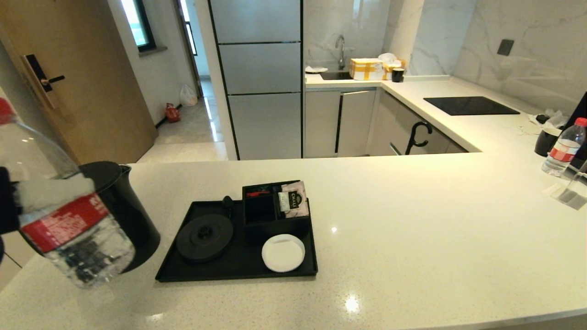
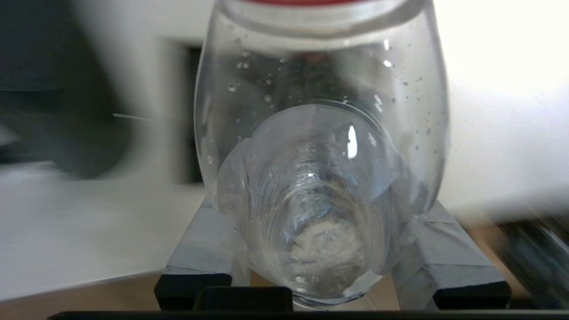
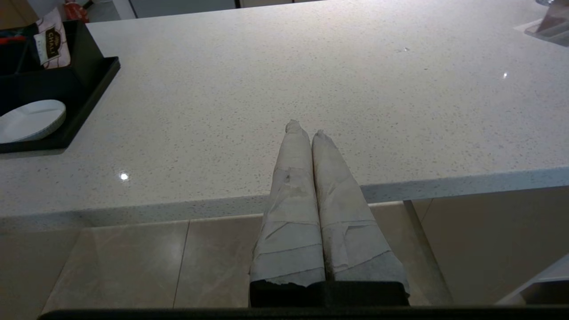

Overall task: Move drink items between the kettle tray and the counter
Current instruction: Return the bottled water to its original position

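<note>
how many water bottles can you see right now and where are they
2. One water bottle is held in the left gripper at the counter's left end, in front of the kettle. The other bottle stands at the far right. Others may be out of view.

"CHALI" on the tea sachet's (image 1: 295,200) black label — the held water bottle's (image 1: 69,220) red label print unreadable

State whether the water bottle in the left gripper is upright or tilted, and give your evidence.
Tilted. In the head view the water bottle leans, cap end upper left and base lower right, held in the left gripper clear of the counter.
</note>
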Controlling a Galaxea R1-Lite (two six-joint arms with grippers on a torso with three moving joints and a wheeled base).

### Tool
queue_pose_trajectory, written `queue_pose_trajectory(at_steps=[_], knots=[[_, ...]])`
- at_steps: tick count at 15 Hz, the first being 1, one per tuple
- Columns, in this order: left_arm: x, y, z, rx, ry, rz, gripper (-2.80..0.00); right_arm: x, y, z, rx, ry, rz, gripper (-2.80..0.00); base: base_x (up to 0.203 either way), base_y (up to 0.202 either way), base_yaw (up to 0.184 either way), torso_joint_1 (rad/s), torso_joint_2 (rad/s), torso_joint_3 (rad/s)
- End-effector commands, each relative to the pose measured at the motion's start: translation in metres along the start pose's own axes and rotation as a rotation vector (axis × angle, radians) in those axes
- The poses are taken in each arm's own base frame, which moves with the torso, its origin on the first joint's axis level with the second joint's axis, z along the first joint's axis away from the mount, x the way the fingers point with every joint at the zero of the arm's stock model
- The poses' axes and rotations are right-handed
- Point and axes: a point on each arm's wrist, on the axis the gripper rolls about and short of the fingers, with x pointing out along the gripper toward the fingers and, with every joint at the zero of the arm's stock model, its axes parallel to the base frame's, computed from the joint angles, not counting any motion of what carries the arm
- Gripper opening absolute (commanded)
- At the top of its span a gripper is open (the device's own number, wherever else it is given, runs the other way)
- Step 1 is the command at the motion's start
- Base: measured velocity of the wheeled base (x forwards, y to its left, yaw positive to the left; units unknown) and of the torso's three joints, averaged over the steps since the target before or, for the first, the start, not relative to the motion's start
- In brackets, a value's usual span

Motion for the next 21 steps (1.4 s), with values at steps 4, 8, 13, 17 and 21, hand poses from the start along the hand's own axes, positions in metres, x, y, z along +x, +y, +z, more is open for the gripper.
queue_pose_trajectory(at_steps=[4, 8, 13, 17, 21], knots=[[0.093, -0.002, -0.004, -0.013, 0.276, -0.211, -2.80, 0.000, 0.000, 0.000, 0.000, 0.002, 0.000, -2.80, 0.000, 0.000, 0.000, 0.000, 0.00, 0.000], [0.170, -0.005, -0.021, 0.042, 0.290, -0.287, -2.80, 0.000, 0.000, 0.000, 0.000, 0.002, 0.000, -2.80, 0.000, 0.000, 0.000, 0.000, 0.00, 0.000], [0.217, -0.045, -0.032, 0.253, 0.114, -0.177, -2.80, 0.000, 0.000, 0.000, 0.000, 0.002, 0.000, -2.80, 0.000, 0.000, 0.000, 0.000, 0.00, 0.000], [0.222, -0.094, -0.051, 0.356, -0.001, -0.038, -2.80, 0.000, 0.000, 0.000, 0.000, 0.002, 0.000, -2.80, 0.000, 0.000, 0.000, 0.000, 0.00, 0.000], [0.225, -0.102, -0.055, 0.373, -0.032, -0.017, -2.80, 0.000, 0.000, 0.000, 0.000, 0.002, 0.000, -2.80, 0.000, 0.000, 0.000, 0.000, 0.00, 0.000]])
